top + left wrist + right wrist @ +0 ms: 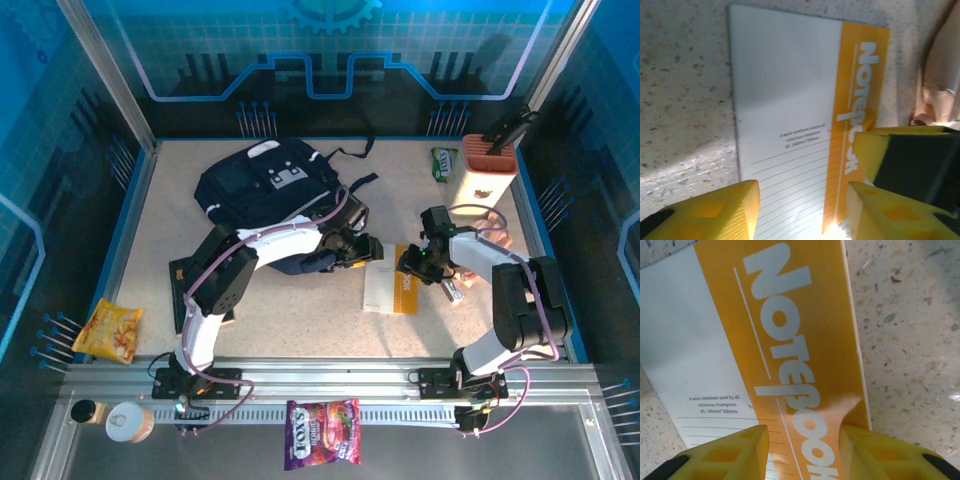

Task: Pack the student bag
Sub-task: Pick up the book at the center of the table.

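Top view: the student bag (265,185) lies beyond the notebook (385,295), to its left. The left gripper (362,248) and right gripper (412,262) meet at the notebook's far end.
Left wrist: fingers spread, straddling the notebook's white part, pinching nothing.
Right wrist: fingers spread astride the notebook's orange band.
Handling: the bag is probably soft and floppy; take a strap or the opening's rim.

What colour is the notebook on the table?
White, with an orange band carrying white lettering. The notebook shows best in the right wrist view.
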{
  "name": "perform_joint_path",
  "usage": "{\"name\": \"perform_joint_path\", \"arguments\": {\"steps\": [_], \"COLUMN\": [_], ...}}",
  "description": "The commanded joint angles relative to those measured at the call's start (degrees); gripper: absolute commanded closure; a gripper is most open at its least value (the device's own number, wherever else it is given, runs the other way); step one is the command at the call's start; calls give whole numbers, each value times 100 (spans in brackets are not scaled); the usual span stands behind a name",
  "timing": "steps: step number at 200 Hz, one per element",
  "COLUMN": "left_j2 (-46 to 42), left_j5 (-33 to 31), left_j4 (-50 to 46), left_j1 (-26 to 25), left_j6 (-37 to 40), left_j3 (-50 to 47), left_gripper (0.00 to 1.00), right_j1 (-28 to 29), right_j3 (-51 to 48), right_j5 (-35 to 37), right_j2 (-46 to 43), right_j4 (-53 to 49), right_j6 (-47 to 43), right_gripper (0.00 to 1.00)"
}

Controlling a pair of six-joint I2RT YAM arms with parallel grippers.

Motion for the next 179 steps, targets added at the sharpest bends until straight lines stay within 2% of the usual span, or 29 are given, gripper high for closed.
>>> {"name": "perform_joint_path", "arguments": {"steps": [1, 37, 126, 179], "left_j2": [179, 418, 654, 804], "left_j5": [-37, 99, 201, 421], "left_j4": [-330, -412, -379, -337], "left_j1": [-39, -35, -41, -51], "left_j6": [-62, -118, -270, -281], "left_j3": [208, 375, 453, 549], "left_gripper": [51, 51, 48, 53], "right_j1": [-62, -74, -73, -66], "right_j3": [-40, 23, 191, 161], "right_j5": [-42, 91, 87, 95], "right_j2": [105, 236, 395, 370], "right_j4": [28, -116, -287, -283], "right_j6": [17, -16, -38, 0], "right_gripper": [58, 55, 55, 56]}}
